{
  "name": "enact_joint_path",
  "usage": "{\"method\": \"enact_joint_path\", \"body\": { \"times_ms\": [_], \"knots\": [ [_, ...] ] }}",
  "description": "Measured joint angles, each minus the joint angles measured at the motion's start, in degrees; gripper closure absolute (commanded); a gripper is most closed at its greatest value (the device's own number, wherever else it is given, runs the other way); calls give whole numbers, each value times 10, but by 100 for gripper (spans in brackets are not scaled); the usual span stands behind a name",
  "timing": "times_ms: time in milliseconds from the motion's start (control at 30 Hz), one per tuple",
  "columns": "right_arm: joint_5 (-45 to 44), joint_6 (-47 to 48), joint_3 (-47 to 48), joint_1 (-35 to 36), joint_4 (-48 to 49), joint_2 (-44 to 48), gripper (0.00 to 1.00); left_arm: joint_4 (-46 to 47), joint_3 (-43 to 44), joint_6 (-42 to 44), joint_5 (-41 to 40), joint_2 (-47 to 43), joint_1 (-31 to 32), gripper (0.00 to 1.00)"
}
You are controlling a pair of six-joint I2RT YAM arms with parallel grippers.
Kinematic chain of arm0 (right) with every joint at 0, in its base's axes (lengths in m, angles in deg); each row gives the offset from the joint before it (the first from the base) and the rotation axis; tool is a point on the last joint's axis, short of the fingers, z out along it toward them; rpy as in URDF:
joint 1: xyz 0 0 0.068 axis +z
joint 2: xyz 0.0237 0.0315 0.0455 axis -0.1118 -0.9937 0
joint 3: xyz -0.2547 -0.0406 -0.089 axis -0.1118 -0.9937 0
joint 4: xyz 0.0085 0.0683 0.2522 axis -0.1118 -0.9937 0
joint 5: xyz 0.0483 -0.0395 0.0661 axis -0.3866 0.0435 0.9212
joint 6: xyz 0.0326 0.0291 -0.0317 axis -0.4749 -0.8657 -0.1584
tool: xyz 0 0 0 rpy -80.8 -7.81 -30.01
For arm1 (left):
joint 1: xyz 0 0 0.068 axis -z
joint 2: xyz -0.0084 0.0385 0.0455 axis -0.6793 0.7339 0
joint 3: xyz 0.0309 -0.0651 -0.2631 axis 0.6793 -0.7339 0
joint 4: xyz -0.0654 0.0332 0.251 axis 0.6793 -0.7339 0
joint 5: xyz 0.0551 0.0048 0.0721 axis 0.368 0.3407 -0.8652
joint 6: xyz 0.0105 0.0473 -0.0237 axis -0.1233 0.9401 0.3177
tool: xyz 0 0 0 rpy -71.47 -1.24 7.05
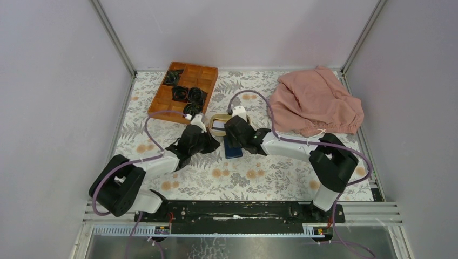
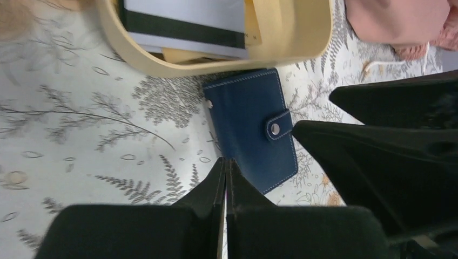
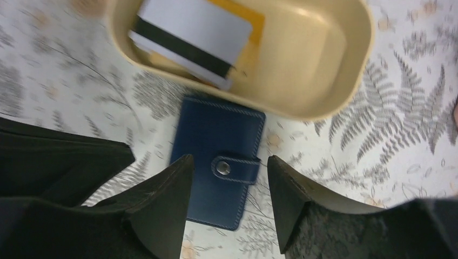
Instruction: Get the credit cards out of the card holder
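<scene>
Although snapped shut by its tab (image 3: 235,168), lying flat just beside the beige oval plastic dish (image 3: 335,65): small navy-blue stitched card holder (image 3: 216,135). Inside the dish, stacked pale grey-white credit cards (image 3: 194,32), top one with black stripe. Near the dish, left gripper (image 2: 225,162), fingers pressed together, empty. Beside the dish, above the card holder, right gripper (image 3: 229,159), fingers apart, holding nothing.

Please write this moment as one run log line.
left gripper: shut, empty | right gripper: open, over card holder | card holder: snapped closed, beside dish | credit cards: in dish
</scene>
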State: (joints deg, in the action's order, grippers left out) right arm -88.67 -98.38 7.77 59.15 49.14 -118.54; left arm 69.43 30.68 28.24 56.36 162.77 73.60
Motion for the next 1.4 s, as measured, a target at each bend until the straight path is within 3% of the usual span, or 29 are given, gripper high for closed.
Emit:
{"method": "enact_joint_path", "body": {
  "times_ms": [367,733,800,1100,1400],
  "knots": [
    [9,-36,-38,1,-9,-30,39,95,4,-23,18,115,52,100],
    [6,-51,-30,4,-16,-52,45,133,10,-28,16,143,57,100],
    [0,-56,-30,4,-17,-54,50,132,10,-28,14,141,58,100],
    [-16,-87,-14,5,-27,-62,99,111,10,-27,3,120,59,100],
    [24,-103,-27,-10,-11,-52,100,104,10,-27,2,118,59,100]
  ]
}}
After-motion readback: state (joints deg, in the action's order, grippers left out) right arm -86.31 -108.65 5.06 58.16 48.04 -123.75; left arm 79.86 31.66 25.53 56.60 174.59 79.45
